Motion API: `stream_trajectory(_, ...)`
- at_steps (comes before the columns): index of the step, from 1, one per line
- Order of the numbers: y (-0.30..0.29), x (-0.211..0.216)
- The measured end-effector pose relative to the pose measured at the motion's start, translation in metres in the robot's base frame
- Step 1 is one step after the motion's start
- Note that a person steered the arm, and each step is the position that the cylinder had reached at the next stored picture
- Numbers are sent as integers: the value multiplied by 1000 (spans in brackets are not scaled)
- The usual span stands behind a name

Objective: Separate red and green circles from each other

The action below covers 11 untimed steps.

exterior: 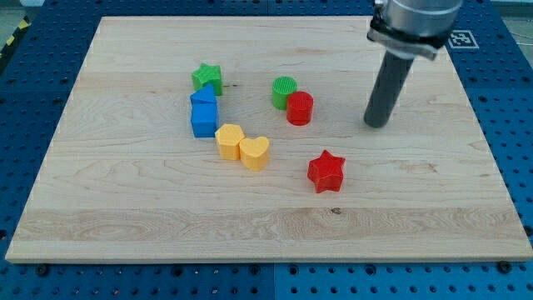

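Right now the red circle [300, 109] sits touching, or all but touching, the green circle [284, 92], a little nearer and to its right, on the bench [125, 208]. My tip [377, 124], a plain rod holding nothing, stands apart to their right.

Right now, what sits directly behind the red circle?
The green circle sits behind the red circle, toward the view's top-left, apparently touching it. Its lower right side is covered by the red one. My tip stands apart, to the view's right.
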<state>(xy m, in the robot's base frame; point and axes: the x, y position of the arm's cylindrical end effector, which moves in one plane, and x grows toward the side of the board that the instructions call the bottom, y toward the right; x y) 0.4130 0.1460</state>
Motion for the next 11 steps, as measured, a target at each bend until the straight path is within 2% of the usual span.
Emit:
stream_trajectory(1, -54, -42)
stream_trajectory(2, -120, -62)
stream_trajectory(3, -140, -62)
stream_trajectory(5, -89, -50)
stream_trajectory(7, -151, -51)
stream_trajectory(8, -159, -50)
stream_trajectory(11, -126, -31)
